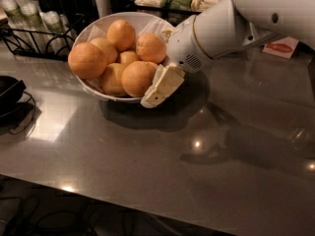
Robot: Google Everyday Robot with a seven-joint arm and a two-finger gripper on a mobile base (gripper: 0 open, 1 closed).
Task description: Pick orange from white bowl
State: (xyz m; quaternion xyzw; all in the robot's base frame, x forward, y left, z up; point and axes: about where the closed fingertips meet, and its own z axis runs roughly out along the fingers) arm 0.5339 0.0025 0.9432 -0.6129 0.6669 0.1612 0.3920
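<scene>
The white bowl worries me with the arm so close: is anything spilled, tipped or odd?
Nothing has spilled. The white bowl sits on the table, heaped full; the leftmost orange bulges over its rim. The gripper is at the bowl's front right edge, beside the front orange.
</scene>
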